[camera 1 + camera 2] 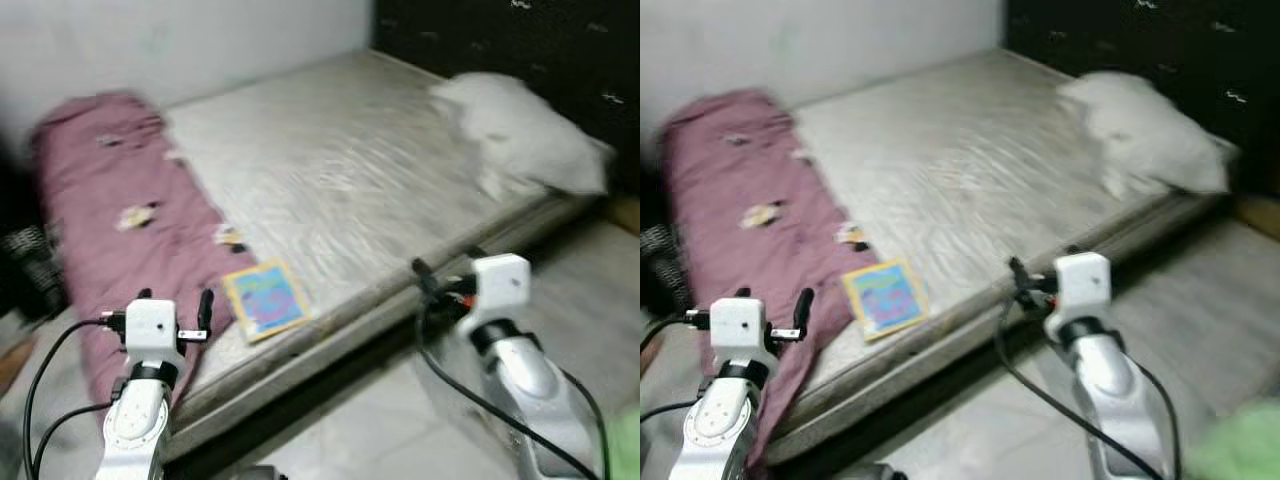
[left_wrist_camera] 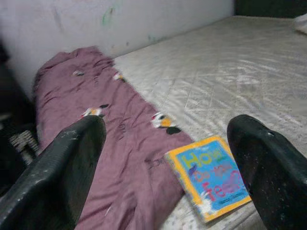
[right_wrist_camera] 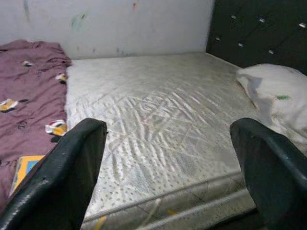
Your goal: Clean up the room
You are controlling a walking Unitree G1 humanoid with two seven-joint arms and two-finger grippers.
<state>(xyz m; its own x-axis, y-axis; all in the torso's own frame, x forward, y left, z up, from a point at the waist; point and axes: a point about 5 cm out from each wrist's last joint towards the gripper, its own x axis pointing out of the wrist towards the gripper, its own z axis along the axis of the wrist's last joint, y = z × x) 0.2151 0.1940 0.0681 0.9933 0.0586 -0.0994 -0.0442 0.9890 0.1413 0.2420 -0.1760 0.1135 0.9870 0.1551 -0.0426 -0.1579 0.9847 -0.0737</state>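
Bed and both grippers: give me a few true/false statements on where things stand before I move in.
1. The book lies near the mattress edge, beside the blanket. True.
2. The left gripper holds the book. False: it is open and empty, short of the book.
3. The pillow lies at the end of the bed by the dark headboard. True.
4. The blanket covers the whole mattress. False: it lies bunched along one side, with most of the mattress bare.
5. The right gripper is shut on the pillow. False: it is open, facing the bare mattress, and holds nothing.
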